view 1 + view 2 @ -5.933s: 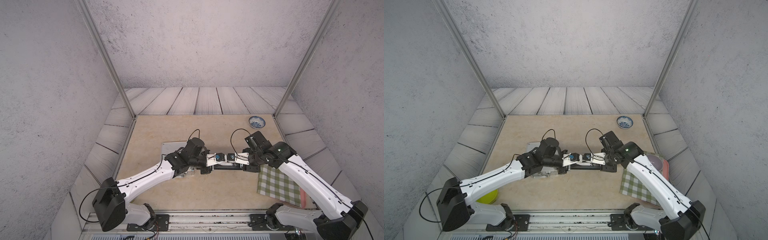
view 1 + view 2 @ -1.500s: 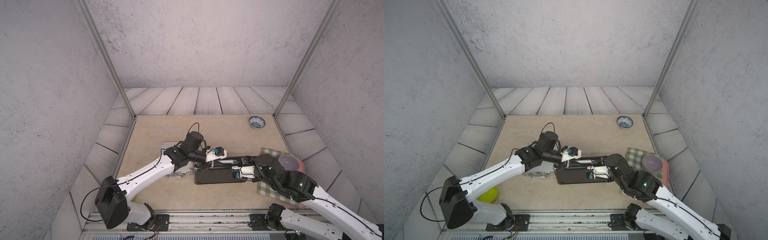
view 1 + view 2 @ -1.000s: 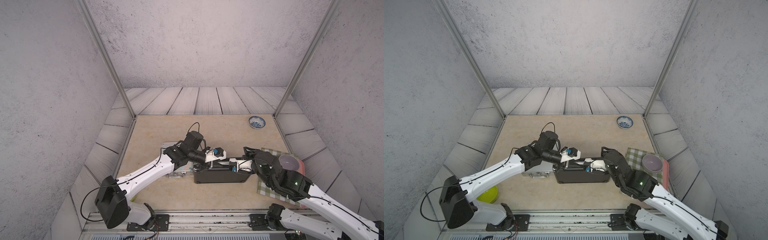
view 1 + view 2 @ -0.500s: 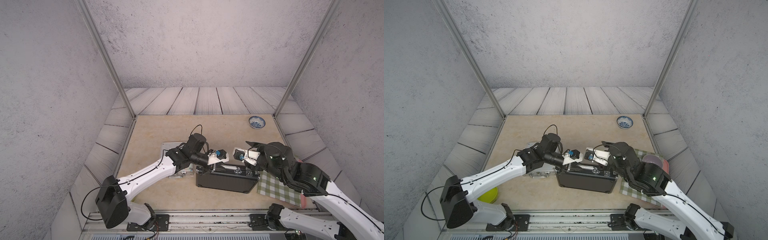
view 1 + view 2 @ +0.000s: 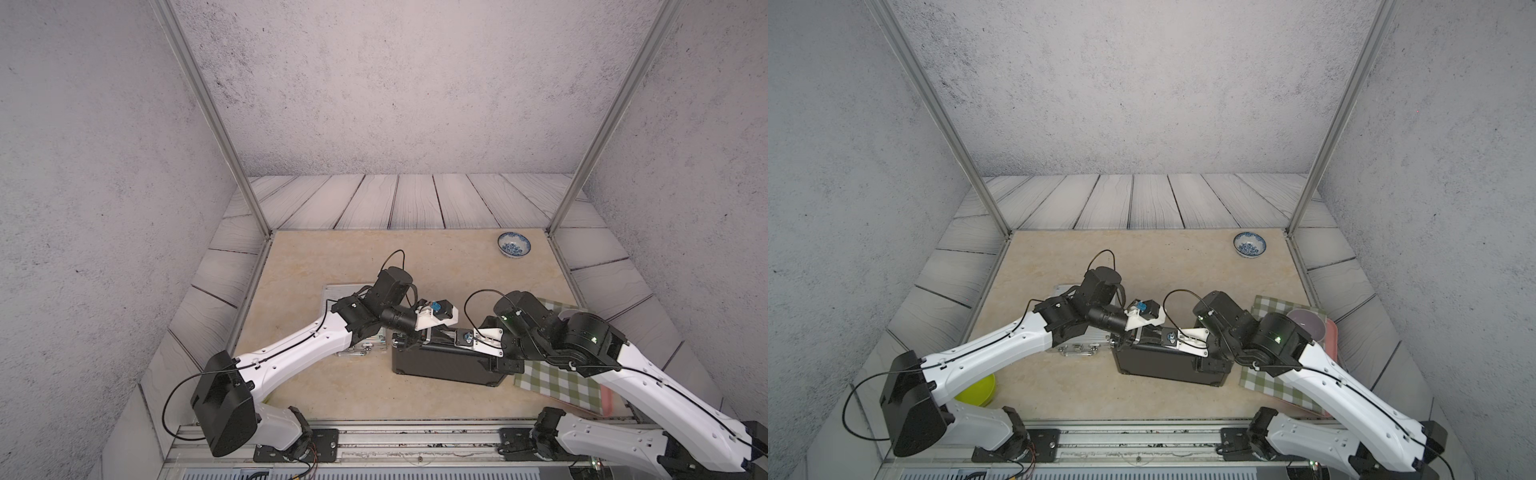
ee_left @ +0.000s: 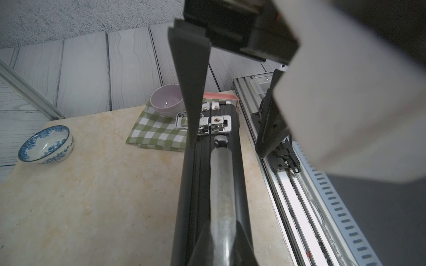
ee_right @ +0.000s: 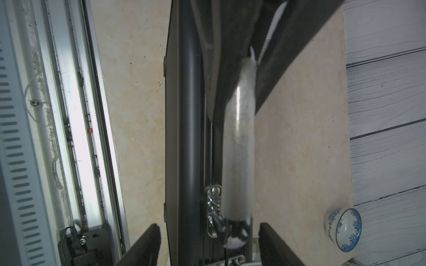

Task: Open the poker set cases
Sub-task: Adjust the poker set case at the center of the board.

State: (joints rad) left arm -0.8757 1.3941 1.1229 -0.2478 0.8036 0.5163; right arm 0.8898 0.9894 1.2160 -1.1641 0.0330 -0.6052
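The larger black poker set case [image 5: 449, 365] [image 5: 1167, 368] stands on its long edge, handle side up. My left gripper [image 5: 409, 338] [image 5: 1126, 337] [image 6: 222, 248] is shut on its grey handle [image 6: 221, 184] [image 7: 239, 142]. My right gripper [image 5: 455, 334] [image 5: 1160, 334] [image 7: 208, 246] is open, a finger [image 7: 143, 246] on each side of the case's top edge near the handle's other end, touching nothing. A chrome latch [image 6: 207, 125] shows beyond the handle. The smaller silver case [image 5: 345, 299] [image 5: 1077, 345] lies flat under my left arm, mostly hidden.
A green checked cloth [image 5: 557, 378] lies to the right of the black case, with a lilac bowl [image 5: 1306, 324] on a pink tray. A blue-patterned bowl [image 5: 514, 245] sits at the back right. A yellow bowl [image 5: 976, 388] is at the front left. The metal rail [image 5: 415, 436] runs along the front edge.
The black case has tilted on its edge, so that its broad side now shows. My right gripper opened, left the case's front and came over its top. My left gripper kept hold of the handle.
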